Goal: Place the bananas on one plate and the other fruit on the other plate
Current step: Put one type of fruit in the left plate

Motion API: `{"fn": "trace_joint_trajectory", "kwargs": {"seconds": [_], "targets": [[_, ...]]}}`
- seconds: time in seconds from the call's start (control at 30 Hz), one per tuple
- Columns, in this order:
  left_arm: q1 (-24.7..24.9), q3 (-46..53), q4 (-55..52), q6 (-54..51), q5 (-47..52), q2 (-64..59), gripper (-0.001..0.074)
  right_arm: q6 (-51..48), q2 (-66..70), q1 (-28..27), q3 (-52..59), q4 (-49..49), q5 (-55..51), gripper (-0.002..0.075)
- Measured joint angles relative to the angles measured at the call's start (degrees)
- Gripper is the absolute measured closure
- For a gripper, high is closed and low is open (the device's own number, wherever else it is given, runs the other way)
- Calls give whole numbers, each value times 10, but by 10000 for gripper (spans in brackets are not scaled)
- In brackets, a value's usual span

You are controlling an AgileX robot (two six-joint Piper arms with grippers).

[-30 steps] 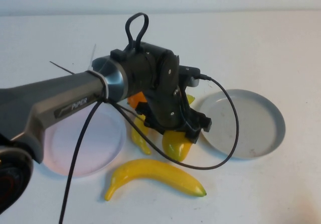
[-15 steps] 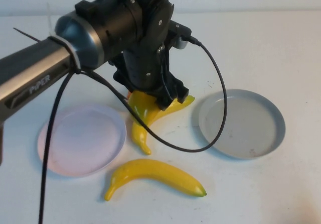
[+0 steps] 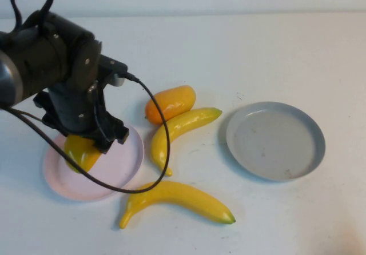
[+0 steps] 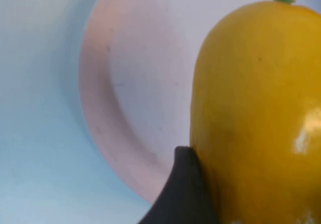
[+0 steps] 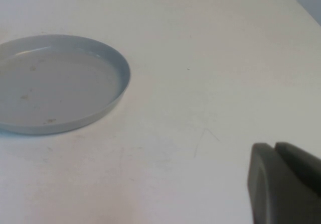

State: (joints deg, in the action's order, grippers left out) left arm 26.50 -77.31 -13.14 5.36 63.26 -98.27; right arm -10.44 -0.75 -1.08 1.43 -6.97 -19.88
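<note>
Yellow mango-like fruit [image 3: 82,153] now hangs in the left hand [image 3: 86,146], whose jaws are spread wide around its plump body, directly over the pink plate [image 3: 123,169]; a second ago that hand was over the fruit pile near the grey-blue plate [image 3: 275,140]. Judging by this, the first of the other fruit only needs releasing. Off toward the grey plate lie the orange fruit [image 3: 170,103] and both bananas [image 3: 180,127], still on the counter [image 3: 257,49]. The right hand [image 5: 285,184] is closed, empty, parked beyond the grey plate.

Grey-blue plate [image 5: 55,83] seen empty on white table [image 5: 210,58]; right gripper [image 5: 286,184] closed, well apart from plate
</note>
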Motion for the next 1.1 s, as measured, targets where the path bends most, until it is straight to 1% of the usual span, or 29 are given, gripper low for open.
{"fn": "trace_joint_trajectory", "kwargs": {"seconds": [0.13,0.3,0.6,0.8,0.83,1.0,1.1], "targets": [[-40,34,-1,2,-69,0,217,0,0,0,0,0,0,743],[-59,37,-5,4,-97,0,217,0,0,0,0,0,0,743],[-60,37,-11,-5,-94,-54,217,0,0,0,0,0,0,743],[-60,37,-13,-21,-94,-66,214,0,0,0,0,0,0,743],[-60,37,-15,-21,-94,-66,202,0,0,0,0,0,0,743],[-60,37,-16,-20,-91,-63,89,0,0,0,0,0,0,743],[-60,27,-16,-20,-80,-56,71,0,0,0,0,0,0,743]]}}
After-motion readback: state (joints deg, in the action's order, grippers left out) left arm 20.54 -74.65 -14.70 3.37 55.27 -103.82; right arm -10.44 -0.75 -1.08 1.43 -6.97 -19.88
